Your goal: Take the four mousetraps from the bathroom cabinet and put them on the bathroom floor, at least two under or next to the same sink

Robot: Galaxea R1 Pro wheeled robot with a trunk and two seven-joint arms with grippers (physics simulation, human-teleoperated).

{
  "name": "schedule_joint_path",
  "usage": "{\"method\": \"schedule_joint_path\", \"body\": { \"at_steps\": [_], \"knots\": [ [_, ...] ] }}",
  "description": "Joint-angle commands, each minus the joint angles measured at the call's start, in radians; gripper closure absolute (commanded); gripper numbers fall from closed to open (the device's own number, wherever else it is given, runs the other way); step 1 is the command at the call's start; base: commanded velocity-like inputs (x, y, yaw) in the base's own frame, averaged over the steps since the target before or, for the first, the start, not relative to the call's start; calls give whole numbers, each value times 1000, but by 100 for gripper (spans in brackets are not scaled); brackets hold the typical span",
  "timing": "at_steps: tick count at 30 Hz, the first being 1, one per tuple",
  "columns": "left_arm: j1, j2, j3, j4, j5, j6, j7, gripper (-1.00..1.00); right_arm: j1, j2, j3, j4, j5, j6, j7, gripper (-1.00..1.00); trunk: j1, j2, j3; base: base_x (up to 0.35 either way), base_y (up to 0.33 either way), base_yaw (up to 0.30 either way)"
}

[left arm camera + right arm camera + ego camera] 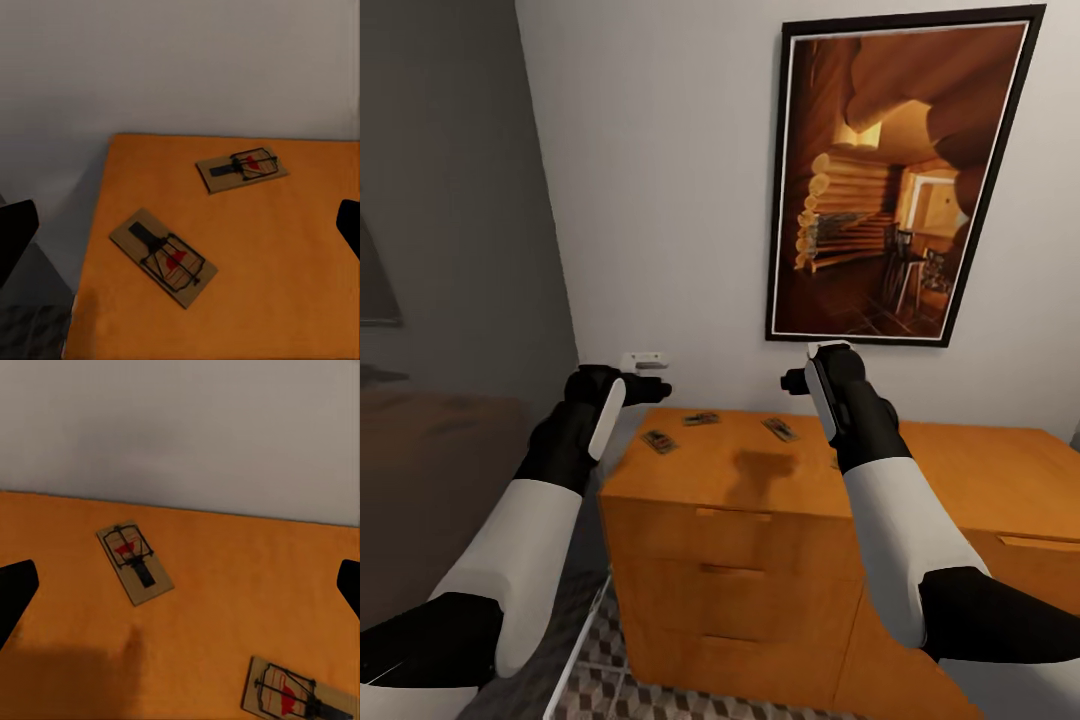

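The orange-brown wooden cabinet (730,560) stands against the white wall in front of me. On its top lie four mousetraps (658,440) (701,419) (780,429). My left gripper (652,387) hovers open above the top's left rear corner; its wrist view looks down on two mousetraps (163,257) (241,169) between its black fingertips (15,236). My right gripper (794,380) is open above the middle of the top, with one mousetrap (135,562) below it and another (296,694) at the frame's edge. A strip of cube-patterned bathroom floor (610,690) shows below the cabinet. The sink is out of view.
A large framed picture (905,175) of a log interior hangs on the wall above the cabinet. A small white part of my wrist sits by the left gripper. A dark grey wall (450,200) closes the left side, and a white rail (575,650) runs by the floor.
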Motion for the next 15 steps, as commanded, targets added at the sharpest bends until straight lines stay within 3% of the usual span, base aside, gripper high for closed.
{"method": "schedule_joint_path", "body": {
  "at_steps": [1, 10, 15],
  "knots": [
    [-1, 0, -1, -1, 8, 4, 8, -100, -1, 0, 1, -1, 8, 6, 4, -100, 0, -1, -1, 0, 0, 243],
    [-1, -2, -4, -1, 7, 3, 8, -100, -1, 0, 1, 0, 8, 6, 4, -100, 0, -1, -1, 2, 0, 93],
    [-1, -4, -5, 5, 7, 2, 8, -100, -1, 0, 1, 3, 7, 6, 5, -100, 0, -1, -1, 119, 0, 19]
  ]
}}
